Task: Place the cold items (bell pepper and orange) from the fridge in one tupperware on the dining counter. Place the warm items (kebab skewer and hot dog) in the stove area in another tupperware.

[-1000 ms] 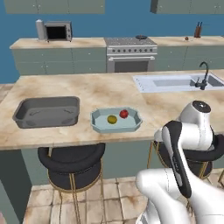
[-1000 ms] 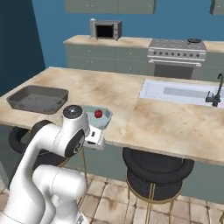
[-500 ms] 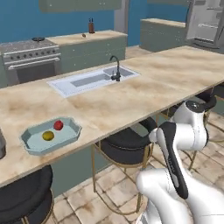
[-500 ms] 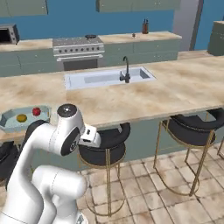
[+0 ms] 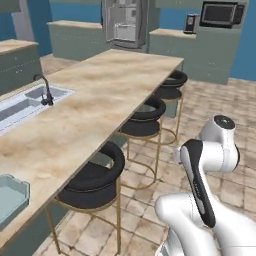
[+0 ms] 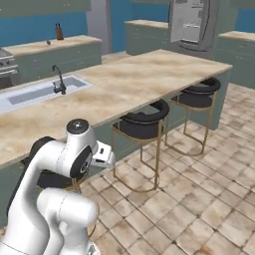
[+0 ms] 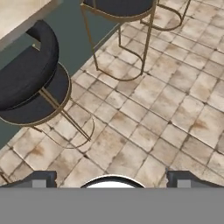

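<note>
Claw (image 7: pixel 112 177) being held wide, nothing gripped, being pointed at tiled floor (image 7: pixel 175 109) beside stool (image 7: pixel 30 78), fridge (image 5: pixel 123 22) being shown beyond bench (image 5: pixel 95 100)

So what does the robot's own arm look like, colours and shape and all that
The arm is glossy white with rounded, bulbous segments, a dark band running along one link and dark joint rings, plus a round grey cap on top of one joint. In the hand view, the gripper ends in two small, dark, blocky jaws.

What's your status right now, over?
End effector open, empty, aimed at floor tiles. Fridge ahead past the dining counter; tupperware at left edge. Bar stools line the route.
</note>
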